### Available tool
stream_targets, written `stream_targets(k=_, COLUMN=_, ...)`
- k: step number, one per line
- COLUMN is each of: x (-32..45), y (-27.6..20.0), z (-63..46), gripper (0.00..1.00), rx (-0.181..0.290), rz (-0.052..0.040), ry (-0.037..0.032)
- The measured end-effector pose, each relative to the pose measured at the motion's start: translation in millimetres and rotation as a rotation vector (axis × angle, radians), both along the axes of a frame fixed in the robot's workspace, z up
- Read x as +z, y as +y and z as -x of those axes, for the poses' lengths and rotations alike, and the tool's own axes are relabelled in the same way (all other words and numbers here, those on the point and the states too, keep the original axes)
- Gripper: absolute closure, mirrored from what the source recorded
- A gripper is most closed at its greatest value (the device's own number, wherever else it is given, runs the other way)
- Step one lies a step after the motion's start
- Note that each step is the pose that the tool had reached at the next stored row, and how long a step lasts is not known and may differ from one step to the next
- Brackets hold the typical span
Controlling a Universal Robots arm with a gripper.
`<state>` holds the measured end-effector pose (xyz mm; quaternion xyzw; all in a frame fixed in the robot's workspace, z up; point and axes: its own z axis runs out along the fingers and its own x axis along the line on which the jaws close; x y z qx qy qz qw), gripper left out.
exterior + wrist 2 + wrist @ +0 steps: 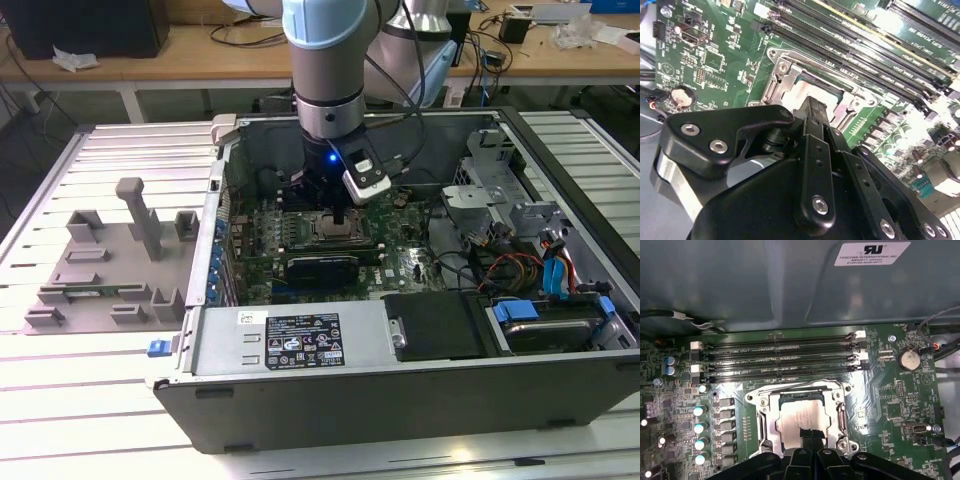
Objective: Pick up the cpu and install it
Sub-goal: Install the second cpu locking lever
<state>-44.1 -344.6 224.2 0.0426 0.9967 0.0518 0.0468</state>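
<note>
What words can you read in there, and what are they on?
White sticker on the grey case wall: "FOXCONN INTERNATIONAL, INC", with smaller print below not clear enough to quote.
Black label on the silver power supply box: too small to read.
Green circuit board: white markings, too small to read.

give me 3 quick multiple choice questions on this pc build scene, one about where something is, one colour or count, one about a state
1. Where is the gripper?
A. over the grey tray on the table
B. inside the open computer case, at the metal-framed socket
C. above the drive bay with blue cables

2. What colour is the motherboard?
A. green
B. red
C. white

3. How does the cpu lie?
A. standing on edge on the tray
B. hanging in the air well above the case
C. flat within the socket frame, silvery top up

Answers: 1 B, the exterior view shows the arm reaching down into the case onto the socket. 2 A, both wrist views show a green board. 3 C, the first wrist view shows the plate level inside the frame.
</note>
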Motion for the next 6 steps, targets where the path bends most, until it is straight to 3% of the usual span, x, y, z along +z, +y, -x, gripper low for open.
stream_targets(k=6, x=0.0, y=0.0, z=0.1, gripper=0.89, rx=0.0, rz=0.0008, ry=-0.0001)
